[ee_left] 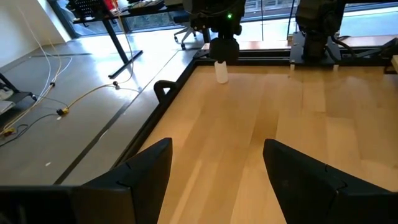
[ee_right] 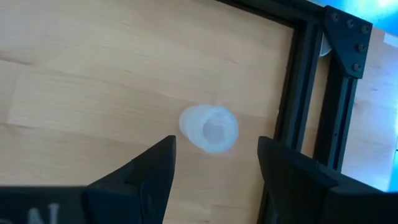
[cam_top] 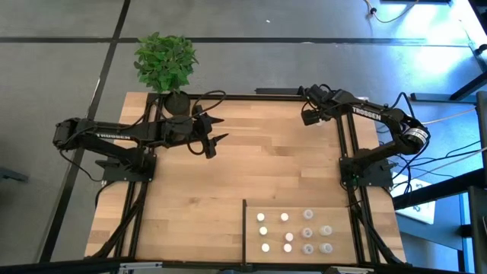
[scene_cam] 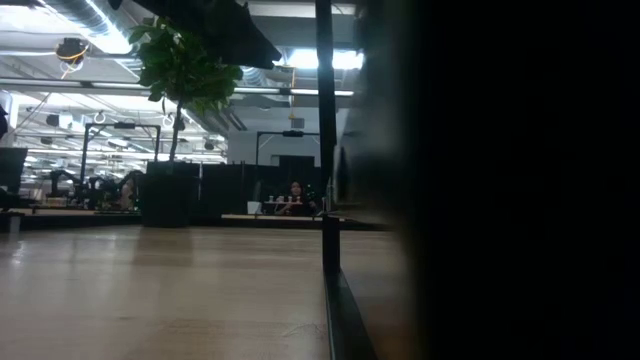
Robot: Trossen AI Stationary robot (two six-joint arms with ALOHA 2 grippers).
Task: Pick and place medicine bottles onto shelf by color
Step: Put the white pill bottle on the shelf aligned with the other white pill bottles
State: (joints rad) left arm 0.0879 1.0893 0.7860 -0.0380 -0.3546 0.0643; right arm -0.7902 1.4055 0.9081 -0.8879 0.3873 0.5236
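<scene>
My right gripper (ee_right: 214, 155) hangs open over the table's far right corner, also seen in the high view (cam_top: 308, 116). It points down at a translucent white medicine bottle (ee_right: 208, 127). The bottle stands upright on the tabletop below the fingers, which do not touch it, and it also shows in the left wrist view (ee_left: 221, 71). My left gripper (ee_left: 217, 155) is open and empty above the table's far left part (cam_top: 214, 135), pointing toward the right. The shelf (cam_top: 253, 207) lies at the near right with several bottles (cam_top: 307, 232) standing on it.
A potted plant (cam_top: 166, 65) stands at the table's far left edge. A black frame rail (ee_right: 298, 93) runs close beside the lone bottle. The shelf's black edge strip (scene_cam: 325, 200) stands upright in the low view, and the right of that view is dark.
</scene>
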